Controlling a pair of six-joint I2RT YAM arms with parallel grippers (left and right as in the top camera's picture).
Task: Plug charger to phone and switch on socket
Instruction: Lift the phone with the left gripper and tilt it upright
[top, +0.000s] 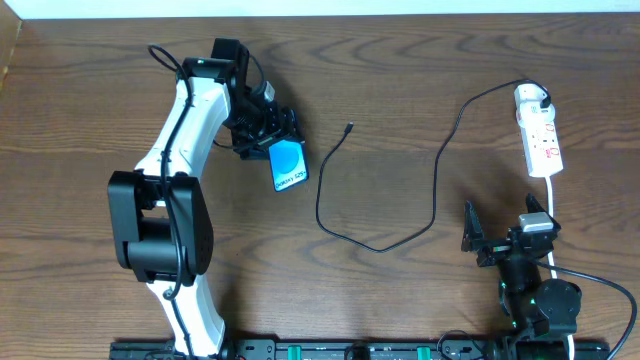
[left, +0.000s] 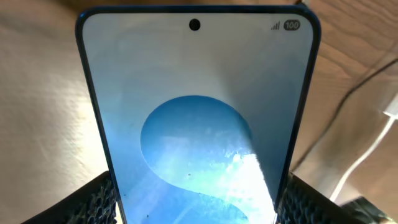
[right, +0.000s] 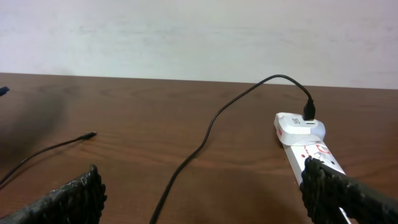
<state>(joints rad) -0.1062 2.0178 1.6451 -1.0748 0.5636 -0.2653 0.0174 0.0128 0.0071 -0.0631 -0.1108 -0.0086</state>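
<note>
The phone (top: 288, 165), its blue screen lit, sits at the upper left of the table, and my left gripper (top: 268, 140) is shut on its long edges. In the left wrist view the phone (left: 196, 112) fills the frame between the two pads (left: 102, 202). The charger (top: 437, 180) is a thin black cable that loops across the middle, its small tip (top: 348, 128) lying free to the right of the phone. Its other end is plugged into the white socket (top: 540, 135) at the far right. My right gripper (top: 503, 228) stands open below the socket with nothing in it; in the right wrist view the charger (right: 205, 134) and the socket (right: 308, 143) lie ahead of the gripper (right: 202, 193).
A white cord (top: 553, 215) runs from the socket down past my right arm. A pale wall (right: 199, 31) borders the table's far edge. Dark wood tabletop (top: 400, 290) lies between the two arms.
</note>
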